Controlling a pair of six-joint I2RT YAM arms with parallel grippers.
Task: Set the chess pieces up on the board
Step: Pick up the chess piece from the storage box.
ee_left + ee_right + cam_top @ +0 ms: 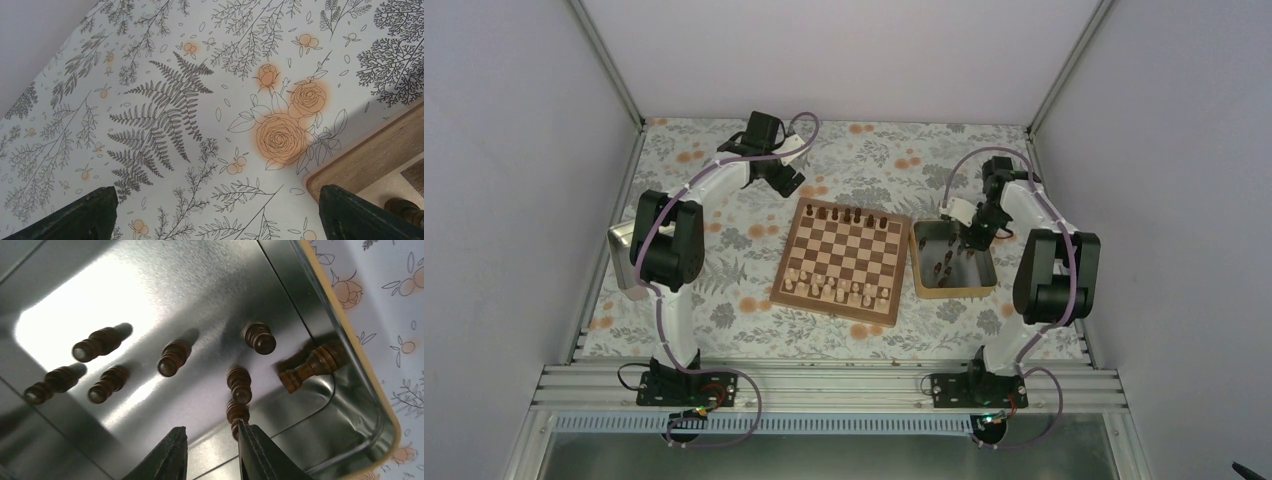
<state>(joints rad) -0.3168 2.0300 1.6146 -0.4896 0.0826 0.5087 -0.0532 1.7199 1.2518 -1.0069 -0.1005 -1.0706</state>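
Your right gripper (211, 429) hangs half-open and empty over dark chess pieces (170, 357) in the metal tray (300, 300), at three o'clock from the board (842, 258); left gripper (216, 190) gapes wide above your floral tablecloth (150, 100), grey walls (514, 200) around.

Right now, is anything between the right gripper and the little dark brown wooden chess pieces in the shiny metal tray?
Nothing visible. The right gripper, jaws apart, hangs close above the dark brown wooden chess pieces inside the tan-rimmed metal tray.
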